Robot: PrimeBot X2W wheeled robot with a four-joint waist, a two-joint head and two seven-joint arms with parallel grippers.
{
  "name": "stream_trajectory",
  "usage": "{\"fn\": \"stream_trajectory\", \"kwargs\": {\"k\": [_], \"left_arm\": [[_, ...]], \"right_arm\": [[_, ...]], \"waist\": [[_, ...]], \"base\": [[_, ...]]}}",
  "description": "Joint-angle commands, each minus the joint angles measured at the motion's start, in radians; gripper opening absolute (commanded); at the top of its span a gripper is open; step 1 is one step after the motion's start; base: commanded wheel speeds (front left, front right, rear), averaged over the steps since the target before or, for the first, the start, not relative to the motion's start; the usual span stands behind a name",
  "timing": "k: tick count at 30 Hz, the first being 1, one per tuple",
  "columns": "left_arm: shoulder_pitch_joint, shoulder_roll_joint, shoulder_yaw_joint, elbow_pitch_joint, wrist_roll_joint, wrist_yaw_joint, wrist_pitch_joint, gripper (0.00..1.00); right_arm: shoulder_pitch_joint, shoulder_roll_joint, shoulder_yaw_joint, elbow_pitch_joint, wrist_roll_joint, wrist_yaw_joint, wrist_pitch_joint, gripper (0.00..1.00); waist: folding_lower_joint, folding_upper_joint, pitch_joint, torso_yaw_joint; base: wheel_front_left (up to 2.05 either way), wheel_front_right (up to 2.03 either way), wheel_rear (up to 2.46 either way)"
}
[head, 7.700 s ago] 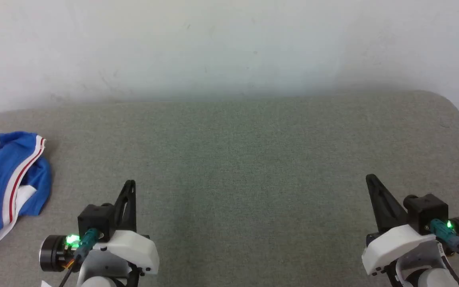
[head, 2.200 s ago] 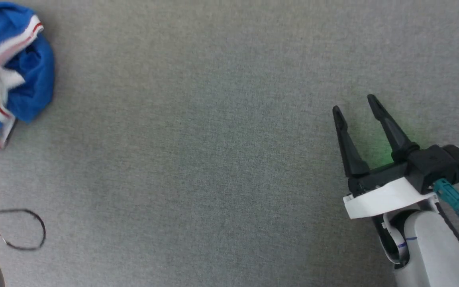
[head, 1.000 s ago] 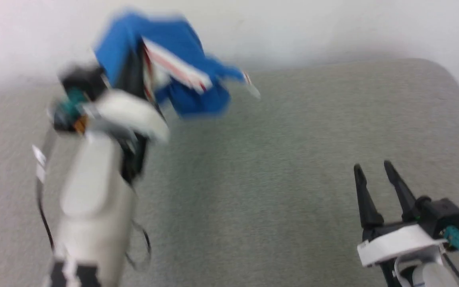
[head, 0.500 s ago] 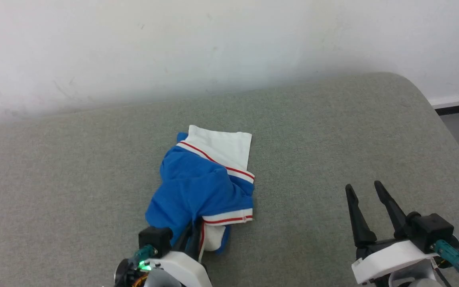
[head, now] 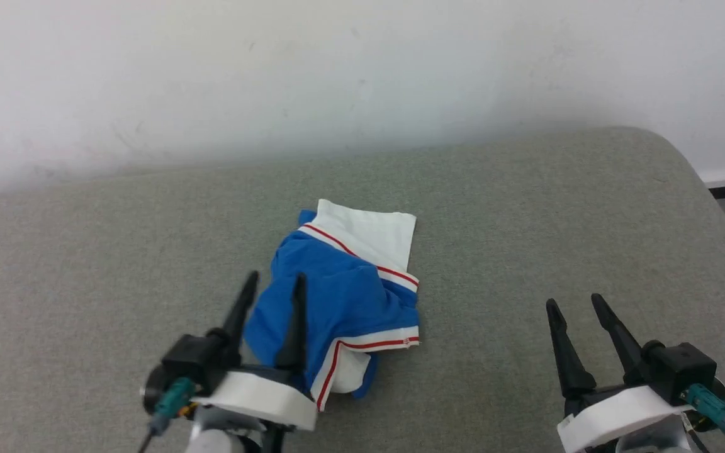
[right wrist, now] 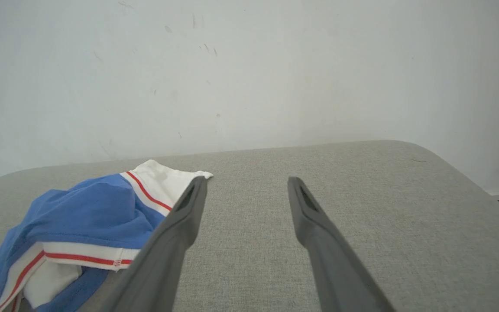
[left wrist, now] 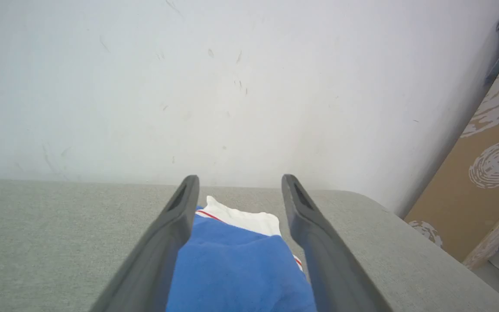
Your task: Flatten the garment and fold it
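Though bunched into a loose heap near the middle of the bench [head: 526, 220], expect the garment [head: 343, 296] to handle as soft, light, limp knit, sagging from any single hold. Best taken by the flat white sleeve end [head: 372, 236] toward the far edge or the red-striped band [head: 378, 344] toward the near edge, with two holds well apart. Note the left pincer [head: 276, 275] spread wide over the heap's near-left side, gripping nothing, and the right pincer [head: 574, 300] equally wide, well apart toward the near right corner. Count on grey woven covering, probably grippy enough to drag folds. Mind the scuffed white wall [head: 337, 75] right behind the far edge and a brown patterned board [left wrist: 483, 164] beyond the bench.
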Motion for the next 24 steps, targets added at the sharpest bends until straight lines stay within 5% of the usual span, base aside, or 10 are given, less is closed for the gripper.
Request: {"fn": "stream_trajectory", "kwargs": {"k": [1,13,24], "left_arm": [[0.018,0.011,0.033,-0.036,0.015,0.007,-0.004,1.0],[0.057,0.046,0.225,-0.093,0.051,0.002,-0.005,1.0],[0.062,0.018,0.291,-0.098,0.067,-0.033,-0.005,1.0]], "right_arm": [[0.011,0.003,-0.006,-0.006,0.004,-0.001,0.005,1.0],[-0.033,0.003,-0.02,0.055,0.05,-0.001,0.061,1.0],[-0.341,-0.022,0.061,0.336,0.133,-0.001,0.394,1.0]], "waist": [[0.0001,-0.0001,0.001,0.018],[0.0001,-0.0001,0.018,0.113],[0.0001,-0.0001,0.058,0.196]], "base": [[0.0,0.0,0.0],[0.0,0.0,0.0],[0.0,0.0,0.0]]}}
